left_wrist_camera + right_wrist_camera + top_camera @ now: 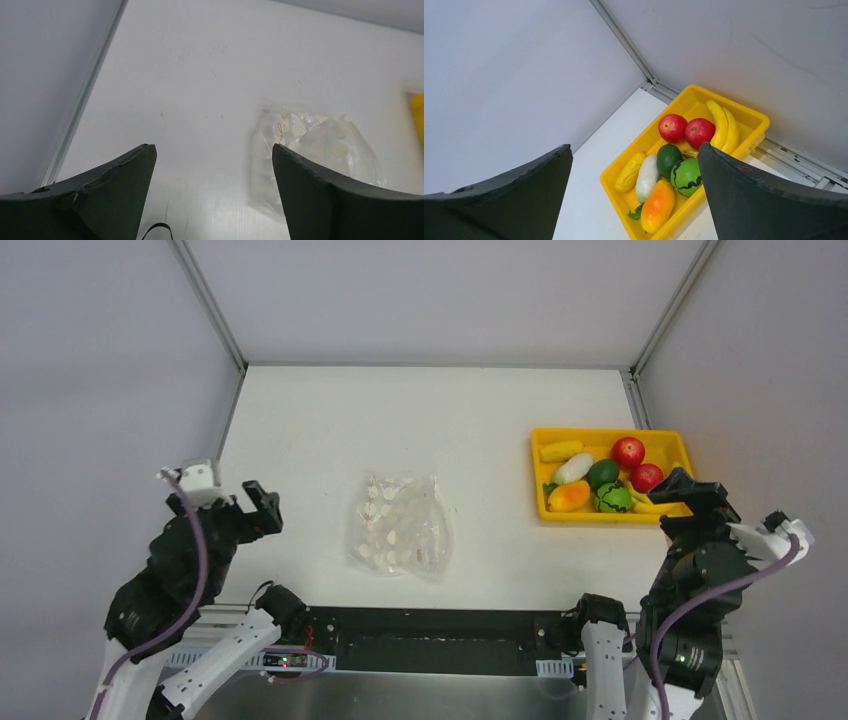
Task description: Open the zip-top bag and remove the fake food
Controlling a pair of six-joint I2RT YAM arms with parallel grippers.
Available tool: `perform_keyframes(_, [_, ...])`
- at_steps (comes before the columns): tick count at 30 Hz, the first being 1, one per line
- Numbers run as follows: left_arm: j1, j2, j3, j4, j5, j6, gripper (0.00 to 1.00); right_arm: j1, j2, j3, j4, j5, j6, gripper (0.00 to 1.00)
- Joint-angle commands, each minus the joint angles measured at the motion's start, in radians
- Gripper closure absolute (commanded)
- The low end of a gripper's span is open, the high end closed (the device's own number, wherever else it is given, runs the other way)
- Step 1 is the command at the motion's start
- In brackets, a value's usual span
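Dotted zip-top bag [400,525] lies mid-table; fake food [603,475] sits in yellow tray [537,475].

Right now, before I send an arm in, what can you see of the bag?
The bag is a clear, floppy plastic pouch printed with rows of white dots, crumpled and glinting. It lies flat on the white table, towards the near edge and well left of the yellow tray. No coloured pieces show inside it. Whether its zip is open cannot be told. Only the table touches it.
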Motion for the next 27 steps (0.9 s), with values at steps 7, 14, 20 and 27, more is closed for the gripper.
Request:
perform_keyframes(7, [0.010,-0.294,0.062,-0.099,-0.205,0.009,0.03,0.009,-0.264,0.003,-0.218,-0.047,-0.028,0.00])
perform_keyframes(14, [0.010,-0.424,-0.028,-0.067,-0.219,0.001,0.01,0.011,-0.332,-0.013,-0.260,-0.029,-0.029,0.00])
perform_keyframes(20, [0.010,-0.463,-0.099,-0.039,-0.220,-0.022,0.01,0.011,-0.338,-0.017,-0.268,-0.037,-0.041,0.00])
perform_keyframes(27, [0.010,-0.438,-0.131,-0.010,-0.197,-0.031,0.01,0.011,-0.340,-0.021,-0.275,-0.041,-0.051,0.00])
